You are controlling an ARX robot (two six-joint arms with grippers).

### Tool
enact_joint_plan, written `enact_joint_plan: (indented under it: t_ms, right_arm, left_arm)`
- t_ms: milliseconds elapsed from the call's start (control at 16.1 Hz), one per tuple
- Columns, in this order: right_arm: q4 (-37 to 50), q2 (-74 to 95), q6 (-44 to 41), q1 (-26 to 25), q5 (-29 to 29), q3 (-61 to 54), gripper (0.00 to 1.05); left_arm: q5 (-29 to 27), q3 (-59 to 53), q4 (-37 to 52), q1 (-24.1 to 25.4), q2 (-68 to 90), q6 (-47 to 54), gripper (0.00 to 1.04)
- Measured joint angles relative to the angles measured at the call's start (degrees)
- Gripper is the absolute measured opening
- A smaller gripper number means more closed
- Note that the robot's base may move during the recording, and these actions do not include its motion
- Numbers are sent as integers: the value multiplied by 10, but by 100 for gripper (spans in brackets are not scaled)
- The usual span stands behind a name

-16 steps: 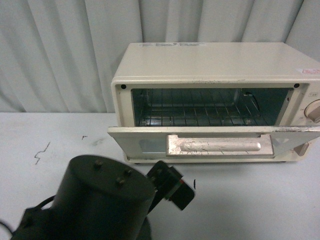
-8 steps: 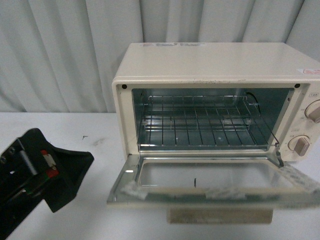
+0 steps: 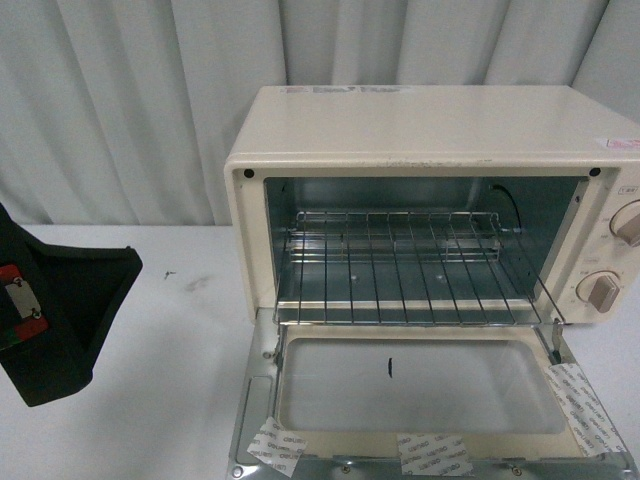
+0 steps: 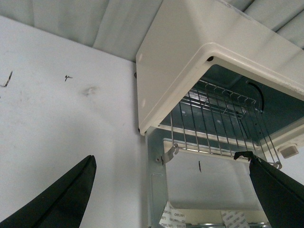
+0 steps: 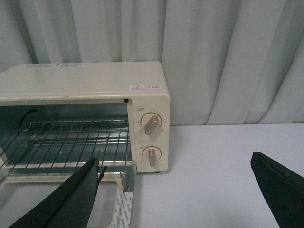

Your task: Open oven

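The cream-white oven (image 3: 420, 125) stands on the white table with its door (image 3: 430, 385) folded down flat toward me, glass facing up. Its wire rack (image 3: 400, 265) shows in the open cavity. Two round knobs (image 3: 625, 222) sit on its right side. The bar handle is hidden under the lowered door. My left gripper (image 3: 60, 320) is open at the far left, off the oven and holding nothing. In the left wrist view the left gripper (image 4: 171, 194) is clear of the door. My right gripper (image 5: 171, 194) is open and empty, beside the oven's knob end (image 5: 151, 123).
A pleated grey curtain (image 3: 130, 100) hangs close behind the oven. White tape strips (image 3: 275, 448) stick to the door's front edge. Small dark marks (image 4: 69, 77) dot the table (image 3: 160, 380) left of the oven. Bare tabletop (image 5: 213, 175) lies right of the oven.
The door dropped from slightly ajar to fully flat. My left arm pulled back from in front of the door to the far left.
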Motion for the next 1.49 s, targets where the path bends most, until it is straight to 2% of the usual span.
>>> enact_joint_plan:
  t_ms: [62,124,186,248,311,559,870,932,994,1491]
  right_arm:
    - [0,0,0,0,0,0,98]
    - [0,0,0,0,0,0,98]
    - [0,0,0,0,2,0,98]
    - [0,1,0,0,0,0,98]
    - [0,0,0,0,0,0,98]
    - [0,1,0,0,0,0,98]
    - [0,1,0,0,0,0,98]
    - [0,1,0,0,0,0,98]
    - [0,1,0,0,0,0,98]
    - [0,1,0,0,0,0,98]
  left_arm:
    - [-44,-2,64,-15,9,38,94]
    - [-109,-28,184,-8,35,118,82]
    - [-122,-69,218,21,16,192,69]
    - [-99,-85,192,54,-52,252,51]
    - [-80,-87,167,70,-89,268,40]
    - [-31,-108,77,118,-191,288,4]
    - [16,-113,-32,163,-316,289,2]
    - [40,-113,-47,179,-333,289,2]
    - [68,-114,-74,226,-363,289,2]
    - [78,-114,-199,224,-491,289,2]
